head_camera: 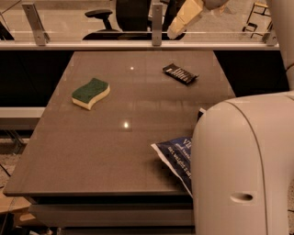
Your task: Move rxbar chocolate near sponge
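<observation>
The rxbar chocolate [180, 73] is a small flat black wrapper with white lettering, lying at the far right of the brown table [115, 151]. The sponge [90, 93], green on top with a pale yellow body, lies at the left middle of the table, well apart from the bar. My gripper [183, 20] shows as a pale tan shape at the top of the view, high above the table's far edge and just beyond the bar. It holds nothing that I can see.
A large blue chip bag [177, 156] lies near the front right edge, half hidden by my white arm housing [243, 170]. A glass railing with metal posts [157, 23] runs behind the table, with an office chair [98, 13] beyond it.
</observation>
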`<state>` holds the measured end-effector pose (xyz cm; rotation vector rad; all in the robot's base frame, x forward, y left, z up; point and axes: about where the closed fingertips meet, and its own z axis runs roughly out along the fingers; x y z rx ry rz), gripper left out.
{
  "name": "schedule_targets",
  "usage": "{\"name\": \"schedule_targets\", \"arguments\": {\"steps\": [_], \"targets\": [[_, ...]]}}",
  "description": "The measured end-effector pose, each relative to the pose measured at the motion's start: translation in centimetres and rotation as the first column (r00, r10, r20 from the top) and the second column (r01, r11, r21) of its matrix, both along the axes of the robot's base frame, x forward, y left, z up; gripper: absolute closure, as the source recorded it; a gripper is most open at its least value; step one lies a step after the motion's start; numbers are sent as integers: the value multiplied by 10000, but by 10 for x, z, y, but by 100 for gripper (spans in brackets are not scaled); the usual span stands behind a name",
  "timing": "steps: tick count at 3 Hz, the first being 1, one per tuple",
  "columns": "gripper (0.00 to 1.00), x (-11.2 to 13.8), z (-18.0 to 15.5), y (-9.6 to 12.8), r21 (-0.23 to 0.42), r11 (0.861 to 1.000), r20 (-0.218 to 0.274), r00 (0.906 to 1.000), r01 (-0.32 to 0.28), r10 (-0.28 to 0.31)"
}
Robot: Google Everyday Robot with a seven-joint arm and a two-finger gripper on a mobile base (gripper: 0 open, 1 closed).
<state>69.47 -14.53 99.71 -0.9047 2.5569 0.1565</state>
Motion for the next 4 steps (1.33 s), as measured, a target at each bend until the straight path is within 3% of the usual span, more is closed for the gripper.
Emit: {"name": "schedule_targets", "arguments": {"steps": [1,3,4], "targets": [[0,5,-40,4,577,9980,-834,9960,-265,313],[0,23,-38,12,727,9972,-282,9994,-189,210],[0,29,-48,21,407,9991,-539,9985,-96,118]]}}
